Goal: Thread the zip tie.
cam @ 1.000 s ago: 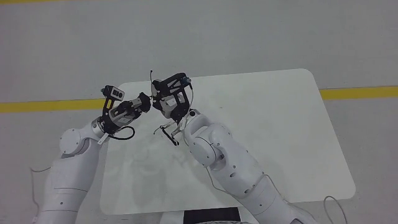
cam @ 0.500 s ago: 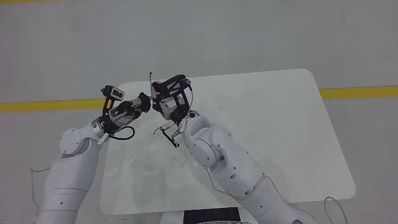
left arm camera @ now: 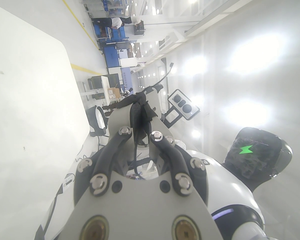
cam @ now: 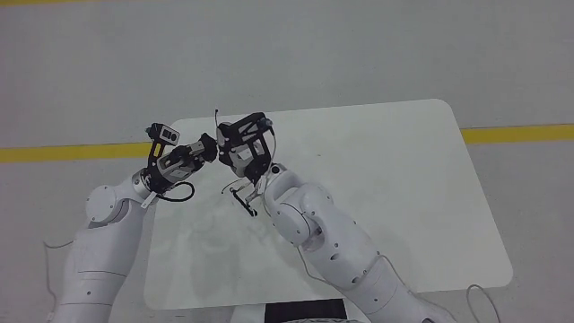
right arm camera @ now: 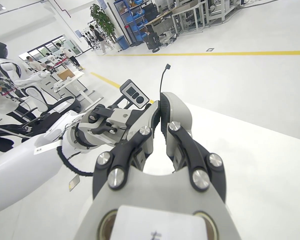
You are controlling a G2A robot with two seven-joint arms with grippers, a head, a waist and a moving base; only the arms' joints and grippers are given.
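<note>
A thin black zip tie (right arm camera: 162, 81) stands up from between the fingers of my right gripper (right arm camera: 161, 108), which is shut on it; its small square head (right arm camera: 168, 66) is at the top. My left gripper (right arm camera: 152, 116) meets the right one tip to tip. In the left wrist view the left gripper (left arm camera: 140, 103) is shut, with a thin black strand (left arm camera: 135, 148) running down between its fingers, and the zip tie (left arm camera: 165, 76) curves up beyond its tips. From above, both grippers (cam: 210, 147) (cam: 226, 142) hover over the table's far left corner, with the zip tie (cam: 216, 118) poking up.
The white table (cam: 386, 188) stretches to the right and toward the front. A yellow floor line (cam: 520, 132) runs past both ends of the table. Workbenches and people stand far off in the room.
My right gripper has shifted a little to the left, closer against the left gripper, and the zip tie's upright end moved with it. The left arm has stayed in place.
</note>
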